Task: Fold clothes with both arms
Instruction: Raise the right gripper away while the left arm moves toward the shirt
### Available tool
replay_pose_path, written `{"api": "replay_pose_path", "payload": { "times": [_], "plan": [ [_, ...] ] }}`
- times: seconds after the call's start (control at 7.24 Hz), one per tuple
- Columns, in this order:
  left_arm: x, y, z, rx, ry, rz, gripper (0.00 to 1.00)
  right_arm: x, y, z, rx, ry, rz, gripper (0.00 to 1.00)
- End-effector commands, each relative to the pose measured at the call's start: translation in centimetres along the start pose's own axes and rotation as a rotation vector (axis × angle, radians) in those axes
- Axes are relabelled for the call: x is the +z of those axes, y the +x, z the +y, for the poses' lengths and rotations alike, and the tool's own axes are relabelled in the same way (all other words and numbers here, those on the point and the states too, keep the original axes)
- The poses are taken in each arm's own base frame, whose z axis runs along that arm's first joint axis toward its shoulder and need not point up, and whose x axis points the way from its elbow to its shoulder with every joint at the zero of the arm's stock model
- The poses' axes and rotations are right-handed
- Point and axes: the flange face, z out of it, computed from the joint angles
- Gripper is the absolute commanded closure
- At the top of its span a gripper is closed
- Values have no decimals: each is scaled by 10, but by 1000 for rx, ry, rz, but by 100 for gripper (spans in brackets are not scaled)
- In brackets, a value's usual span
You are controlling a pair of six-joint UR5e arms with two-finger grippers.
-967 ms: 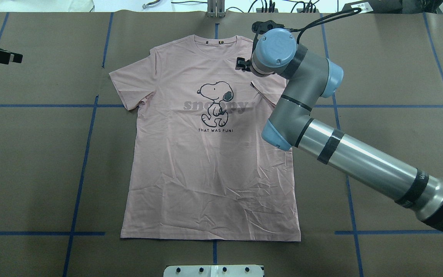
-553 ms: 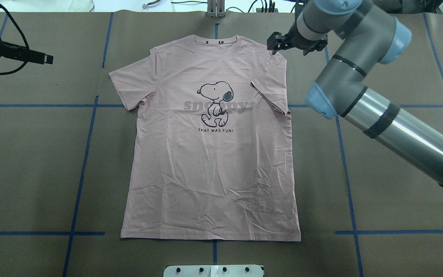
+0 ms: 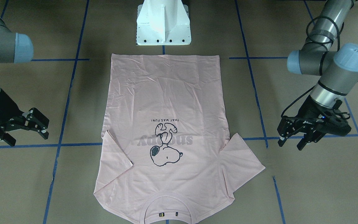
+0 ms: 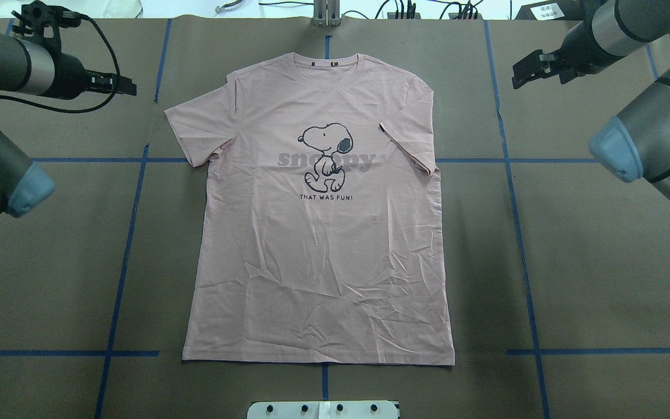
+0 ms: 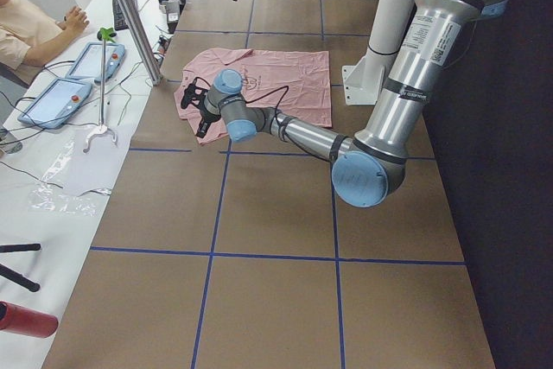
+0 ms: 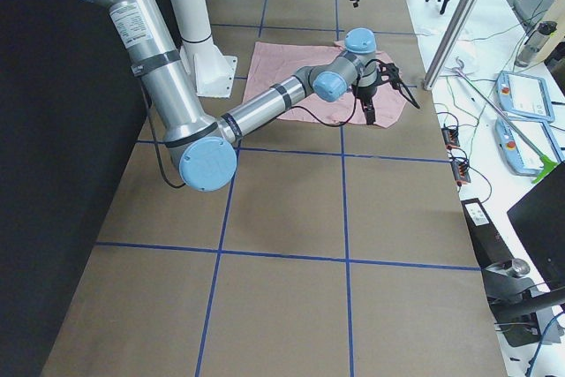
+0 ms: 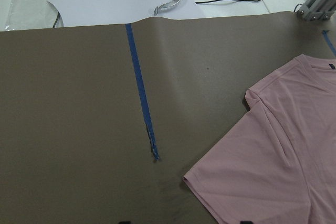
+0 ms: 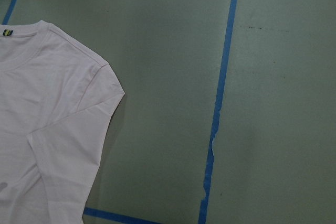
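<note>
T-shirt (image 4: 317, 256): flat and print-up at mid-worktop (image 4: 573, 262), hem near, collar far.
Right sleeve (image 4: 410, 142): folded in against the body.
Left sleeve (image 4: 195, 131): spread out flat.
Left arm (image 4: 21, 64): far left, jaws wide and empty, well apart from the shirt.
Right arm (image 4: 655, 116): far right, jaws wide and empty, off the right shoulder, not touching.

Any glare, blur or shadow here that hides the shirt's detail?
Overhead view: even light, the pale pink short-sleeved T-shirt sharp, lettering readable. Front-facing view: soft shadows on the brown table, none across the shirt. Both side views: one edge black, shirt small.
</note>
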Motion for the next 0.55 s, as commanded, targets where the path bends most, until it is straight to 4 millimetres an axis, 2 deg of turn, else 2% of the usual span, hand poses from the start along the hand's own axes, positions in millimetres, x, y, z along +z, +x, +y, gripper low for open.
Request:
{"api": "replay_pose_path", "payload": {
  "times": [0.0,0.14,0.28,0.41],
  "plan": [
    [68,36,16,-41,33,-95,33,0,7,6,7,-1,6,0],
    [93,36,25,-47,50,-110,33,1,9,6,10,1,12,0],
    [109,19,32,-44,56,-102,34,1,10,7,12,2,14,0],
    [113,23,30,-42,59,-97,36,1,10,7,10,2,14,0]
  ]
}}
